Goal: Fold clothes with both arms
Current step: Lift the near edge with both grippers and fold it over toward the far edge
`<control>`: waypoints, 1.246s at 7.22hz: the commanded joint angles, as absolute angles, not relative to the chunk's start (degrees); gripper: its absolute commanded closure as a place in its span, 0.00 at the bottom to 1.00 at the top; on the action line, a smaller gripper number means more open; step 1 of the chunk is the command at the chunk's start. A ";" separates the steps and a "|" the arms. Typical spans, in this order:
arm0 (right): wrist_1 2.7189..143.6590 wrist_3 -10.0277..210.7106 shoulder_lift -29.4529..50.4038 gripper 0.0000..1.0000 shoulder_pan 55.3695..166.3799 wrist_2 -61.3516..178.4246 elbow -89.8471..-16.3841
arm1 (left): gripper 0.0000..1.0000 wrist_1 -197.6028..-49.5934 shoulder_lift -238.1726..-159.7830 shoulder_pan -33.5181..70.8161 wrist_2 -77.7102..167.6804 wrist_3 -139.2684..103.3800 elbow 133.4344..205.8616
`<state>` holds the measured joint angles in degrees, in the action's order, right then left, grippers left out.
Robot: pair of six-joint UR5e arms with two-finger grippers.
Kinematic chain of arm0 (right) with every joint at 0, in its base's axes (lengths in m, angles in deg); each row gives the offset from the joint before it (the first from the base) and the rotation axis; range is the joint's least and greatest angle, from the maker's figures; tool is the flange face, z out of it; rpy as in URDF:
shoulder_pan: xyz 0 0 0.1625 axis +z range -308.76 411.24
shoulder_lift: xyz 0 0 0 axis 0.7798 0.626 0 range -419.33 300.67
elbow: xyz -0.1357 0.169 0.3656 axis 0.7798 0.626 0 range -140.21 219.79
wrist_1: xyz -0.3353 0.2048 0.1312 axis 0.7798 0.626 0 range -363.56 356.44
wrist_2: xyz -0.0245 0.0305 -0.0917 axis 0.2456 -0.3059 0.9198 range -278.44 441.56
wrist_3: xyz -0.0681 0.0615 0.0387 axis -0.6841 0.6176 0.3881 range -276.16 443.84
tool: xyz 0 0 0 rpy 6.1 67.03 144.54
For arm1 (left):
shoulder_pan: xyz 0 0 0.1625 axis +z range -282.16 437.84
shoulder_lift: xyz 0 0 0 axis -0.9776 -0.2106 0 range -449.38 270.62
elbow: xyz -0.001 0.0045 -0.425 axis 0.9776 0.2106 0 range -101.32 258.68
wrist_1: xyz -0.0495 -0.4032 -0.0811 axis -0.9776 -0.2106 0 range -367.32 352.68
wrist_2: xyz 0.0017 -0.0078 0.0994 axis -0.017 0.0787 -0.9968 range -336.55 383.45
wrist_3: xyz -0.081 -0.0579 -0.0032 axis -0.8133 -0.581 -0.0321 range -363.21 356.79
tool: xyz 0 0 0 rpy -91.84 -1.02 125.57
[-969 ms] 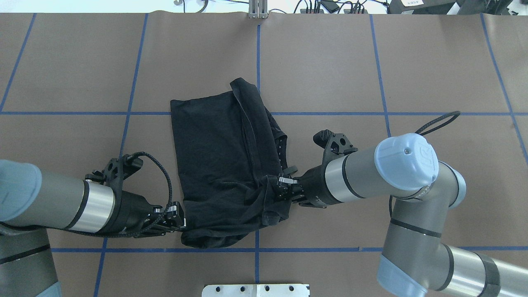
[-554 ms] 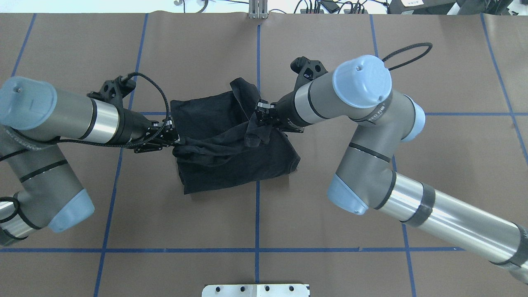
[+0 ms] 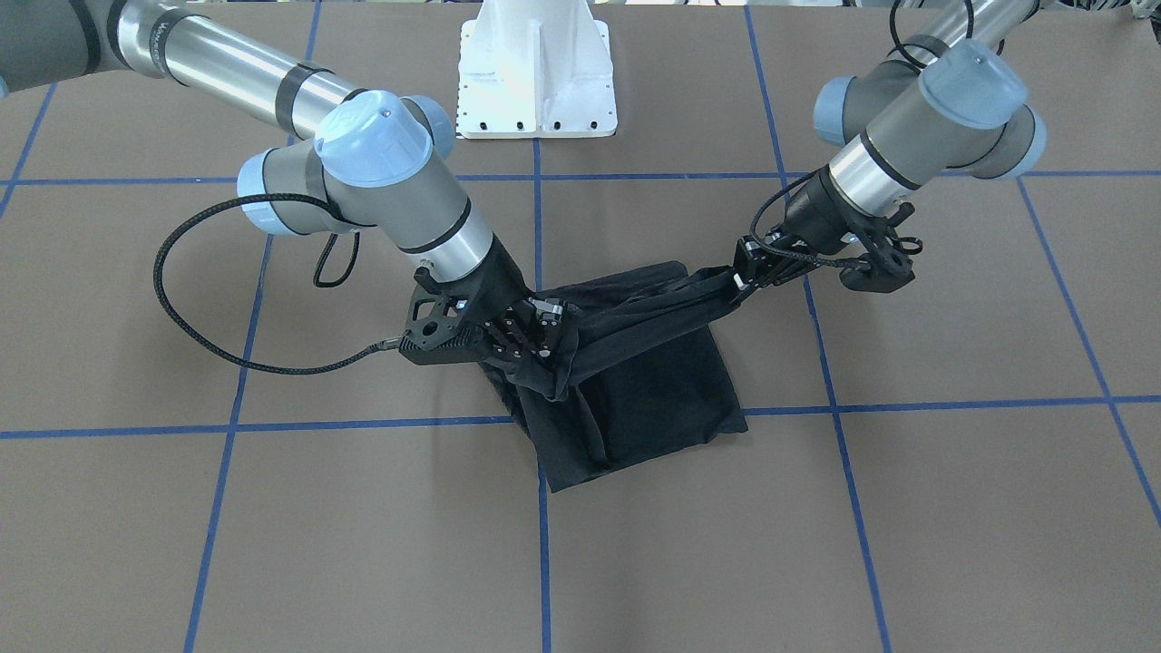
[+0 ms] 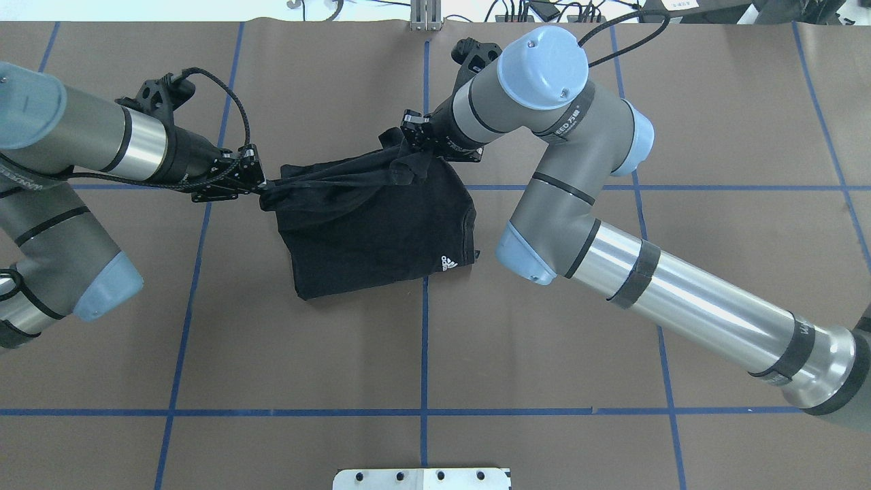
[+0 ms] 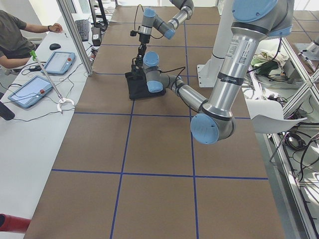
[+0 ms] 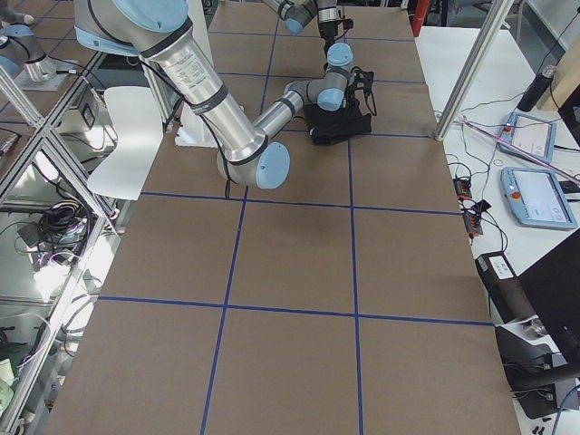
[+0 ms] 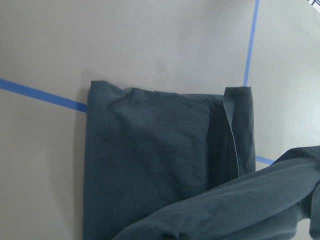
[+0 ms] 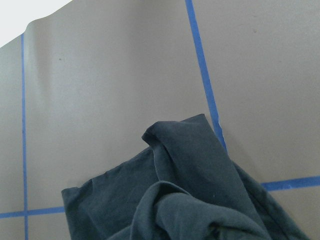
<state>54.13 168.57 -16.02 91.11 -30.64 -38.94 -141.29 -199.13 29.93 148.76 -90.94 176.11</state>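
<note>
Judging from the overhead view, the fold looked partway done: the black short-sleeved T-shirt (image 4: 381, 238) lay as a compact, roughly rectangular bundle just left of centre in the upper half of the frame. A small white logo (image 4: 448, 263) showed at its lower right corner, and no printed graphic was visible. The lower layers rested flat on the brown paper-covered table (image 4: 544, 340). One edge was raised and stretched as a taut band along the bundle's top side. The small black left gripper (image 4: 257, 182), at the upper left, was clamped on one end of that band. The small black right gripper (image 4: 412, 138), near top centre, was pinched on the other end with loose cloth bunched beneath it. What seemed left was to lay the held edge down squarely, release it, and perhaps tidy the bunching near the right gripper. Bare table lay open to the left, right and bottom of the frame, as far as the white base plate (image 4: 422, 478) at bottom centre. The table's far edge ran close above the right gripper, so little room remained that way. The right arm's light-blue elbow cap (image 4: 520, 258) sat just beside the shirt's lower right corner.
</note>
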 commanded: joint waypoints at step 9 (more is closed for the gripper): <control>48.47 168.21 -20.13 0.01 93.59 -32.76 -29.91 | 0.00 -142.23 -203.82 29.42 148.78 -90.93 167.54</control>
